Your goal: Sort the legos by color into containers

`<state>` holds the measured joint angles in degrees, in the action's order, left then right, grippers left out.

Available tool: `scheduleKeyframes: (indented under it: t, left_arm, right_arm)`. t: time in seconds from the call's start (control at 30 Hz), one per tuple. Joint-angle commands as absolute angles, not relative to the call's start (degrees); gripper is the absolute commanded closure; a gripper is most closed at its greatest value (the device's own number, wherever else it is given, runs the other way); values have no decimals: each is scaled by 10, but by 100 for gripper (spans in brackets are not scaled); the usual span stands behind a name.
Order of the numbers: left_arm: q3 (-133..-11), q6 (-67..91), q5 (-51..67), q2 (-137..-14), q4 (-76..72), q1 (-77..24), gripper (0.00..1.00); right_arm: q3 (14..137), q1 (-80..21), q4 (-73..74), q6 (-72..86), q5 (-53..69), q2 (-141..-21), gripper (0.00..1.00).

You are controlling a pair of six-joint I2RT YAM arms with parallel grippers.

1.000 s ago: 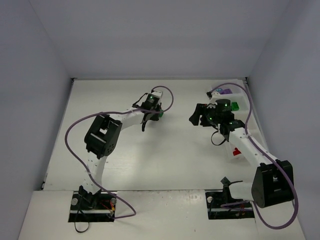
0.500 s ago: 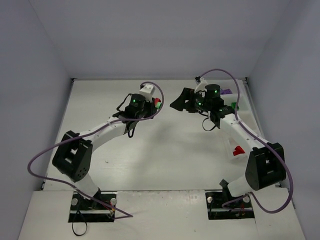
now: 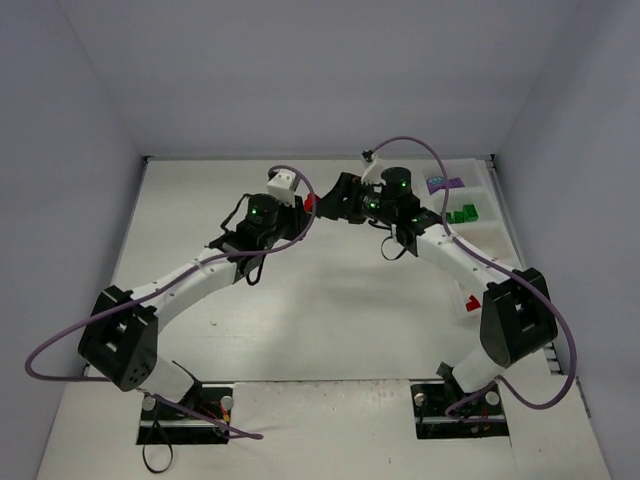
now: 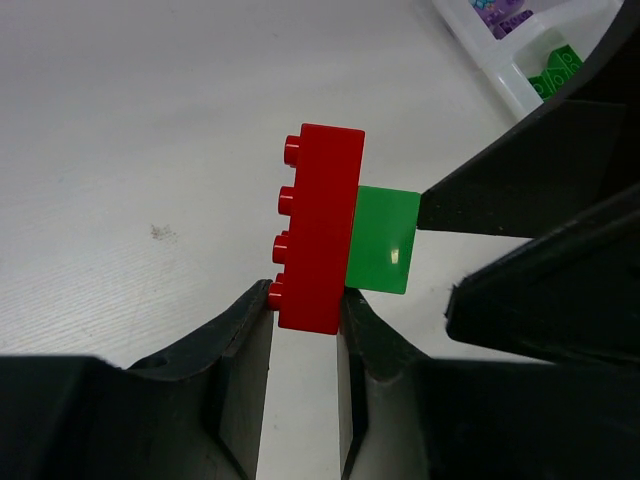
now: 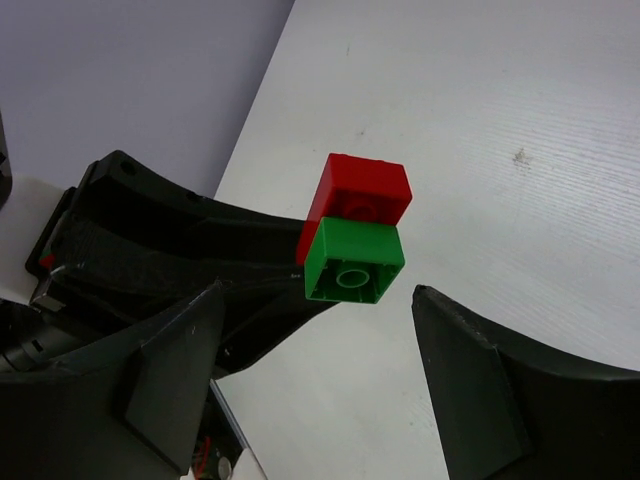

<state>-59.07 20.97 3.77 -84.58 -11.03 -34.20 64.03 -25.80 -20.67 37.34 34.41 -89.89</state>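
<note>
Step in hand, by my judgement: separating two joined legos before either can be binned.

My left claw (image 4: 303, 302) is clamping narrow on one end of a red brick (image 4: 320, 225) and holding it clear above the tabletop (image 4: 150, 120). A green brick (image 4: 383, 240) is sticking to the red brick's face opposite its studs, and the two are touching flat. No finger of the left claw is touching the green one.

My right claw (image 5: 318, 292) is standing wide, one finger on either side of the green brick and close to it. I cannot confirm whether either finger is touching it.

The containers (image 4: 497, 68) are lying at the right edge of the tabletop, well apart from the held pair. Purple pieces (image 4: 500, 12) are sitting in one compartment, green ones (image 4: 555, 70) in the next, and a red one (image 3: 471, 301) in a nearer compartment.

Next move, as I am judging it: the right claw needs to close squarely on the green brick alone, without catching the red. The left claw holds firm while the pair is pried apart. The green brick then belongs with the green pieces and the red with the red.
</note>
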Motion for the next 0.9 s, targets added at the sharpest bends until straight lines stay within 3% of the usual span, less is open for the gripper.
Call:
scheduleKeyframes:
  t: [0.0,0.47,0.67,0.8,0.87]
  left_arm:
    - [-594,226,35,-804,-157,-345,97]
    - [-566,239,42,-779,-163,-346,97]
    - [-565,242,40,-780,-163,-346,97]
    - [-566,242,36,-778,-163,-346,97]
    - [-566,240,36,-776,-163,-346,97]
  right_arm:
    - [672,-267,-272,387,332,-904,29]
    - [686,-286,-289,387,323,-924,43]
    - [686,-292,-290,393,325,-928,55]
    - [676,-294,-289,393,319,-924,75]
    - [669,-294,-286,391,309,-918,78]
